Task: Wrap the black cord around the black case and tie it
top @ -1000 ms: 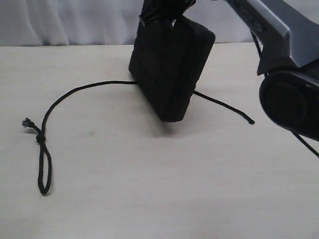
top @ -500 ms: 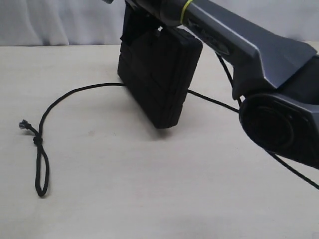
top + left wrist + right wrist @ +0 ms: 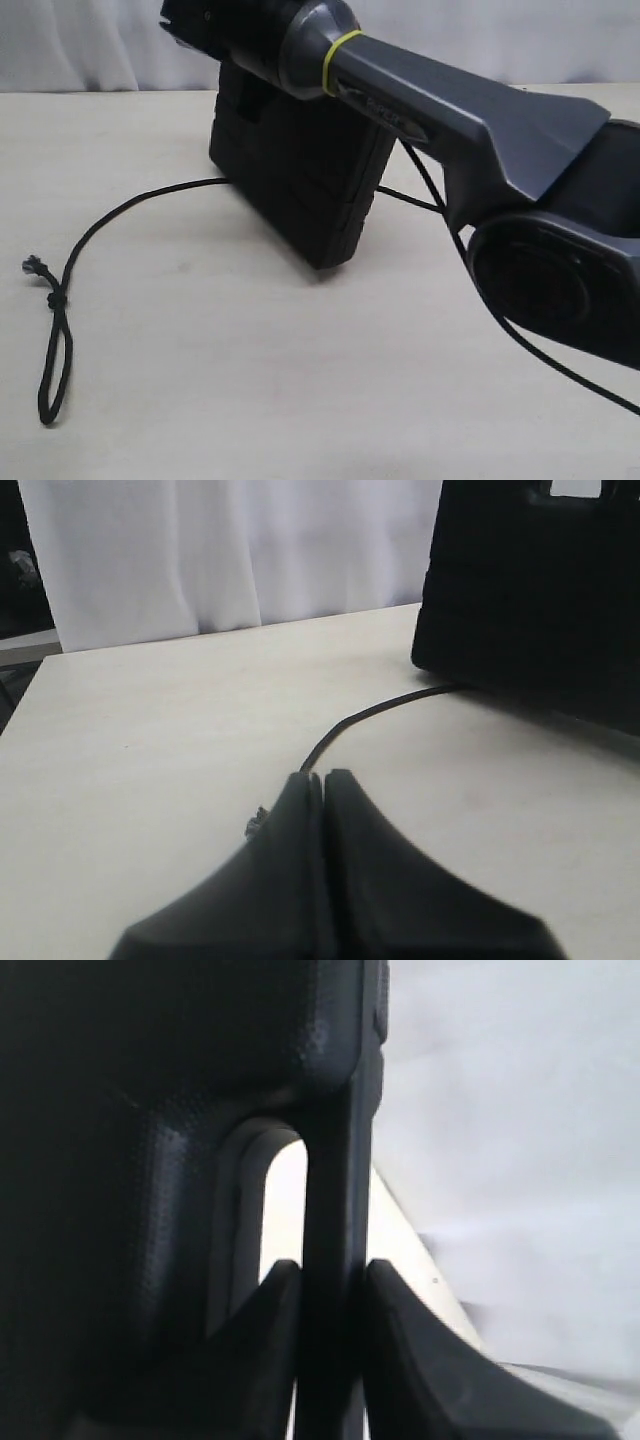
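Clamping the handle bar of the black case [image 3: 290, 190], the right tool [image 3: 333, 1280] holds it upright, probably so the black cord [image 3: 110, 215] lying across the worktop [image 3: 250, 380] beneath can be wrapped. The left tool [image 3: 324, 780], jaws together, sits well back.

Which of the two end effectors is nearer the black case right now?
Right. The right end effector is clamped on the black case; the left end effector, shut, sits apart from it above the table.

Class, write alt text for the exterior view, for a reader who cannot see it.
A robot arm reaches in from the right and grips the top of a black case, holding it tilted on end on a pale table. A black cord passes behind the case, curving left to a knotted loop.
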Tool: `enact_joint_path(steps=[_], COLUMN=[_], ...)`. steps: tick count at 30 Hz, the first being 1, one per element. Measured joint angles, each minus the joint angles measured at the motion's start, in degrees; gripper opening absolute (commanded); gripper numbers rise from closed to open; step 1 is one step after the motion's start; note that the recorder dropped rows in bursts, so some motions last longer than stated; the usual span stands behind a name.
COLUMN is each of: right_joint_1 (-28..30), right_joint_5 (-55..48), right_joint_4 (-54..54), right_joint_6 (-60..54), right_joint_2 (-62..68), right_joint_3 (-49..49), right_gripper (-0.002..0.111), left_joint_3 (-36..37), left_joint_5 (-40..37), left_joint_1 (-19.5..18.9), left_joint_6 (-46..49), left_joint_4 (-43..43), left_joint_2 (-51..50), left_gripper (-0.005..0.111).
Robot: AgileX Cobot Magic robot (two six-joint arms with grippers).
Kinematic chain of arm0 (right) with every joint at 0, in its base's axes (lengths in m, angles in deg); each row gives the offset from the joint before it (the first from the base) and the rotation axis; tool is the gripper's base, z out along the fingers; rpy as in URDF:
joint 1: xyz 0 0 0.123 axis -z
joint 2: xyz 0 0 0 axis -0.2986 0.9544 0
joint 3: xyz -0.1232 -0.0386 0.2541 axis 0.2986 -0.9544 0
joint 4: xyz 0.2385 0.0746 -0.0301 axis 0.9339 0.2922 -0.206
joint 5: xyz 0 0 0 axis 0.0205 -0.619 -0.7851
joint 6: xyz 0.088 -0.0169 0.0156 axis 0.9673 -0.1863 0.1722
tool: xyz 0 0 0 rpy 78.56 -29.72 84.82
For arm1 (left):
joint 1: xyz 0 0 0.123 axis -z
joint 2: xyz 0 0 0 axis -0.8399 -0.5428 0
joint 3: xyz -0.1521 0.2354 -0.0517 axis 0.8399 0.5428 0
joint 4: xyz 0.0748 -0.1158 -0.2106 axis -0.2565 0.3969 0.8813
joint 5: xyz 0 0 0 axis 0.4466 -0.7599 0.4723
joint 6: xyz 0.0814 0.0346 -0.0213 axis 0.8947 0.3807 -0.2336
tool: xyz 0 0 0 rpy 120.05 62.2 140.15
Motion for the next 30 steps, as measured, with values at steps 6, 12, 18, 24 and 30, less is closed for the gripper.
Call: enact_joint_path(steps=[6, 12, 18, 24, 30], right_joint_1=[-0.95, -0.73, 2.66, 6.63, 5.27], right_joint_5=[-0.25, 1.10, 4.46, 12.24, 16.16], right_joint_4=[-5.19, -10.32, -3.41, 1.73, -9.94], right_joint_6=[1.38, 8.06, 14.06, 15.90, 23.52], right_joint_2=[-2.68, -8.74, -18.50, -29.22, -32.75], right_joint_3=[-1.07, -11.52, -29.02, -41.57, -50.81], right_gripper=[0.004, 0.004, 0.004, 0.004, 0.004], left_joint_3=[0.00, 0.00, 0.00, 0.00, 0.00], left_joint_5=[0.00, 0.00, 0.00, 0.00, 0.00], left_joint_1=[0.00, 0.00, 0.00, 0.00, 0.00], left_joint_6=[0.00, 0.00, 0.00, 0.00, 0.00], left_joint_4=[0.00, 0.00, 0.00, 0.00, 0.00], left_joint_2=[0.00, 0.00, 0.00, 0.00, 0.00], left_gripper=[0.000, 0.000, 0.000, 0.000, 0.000])
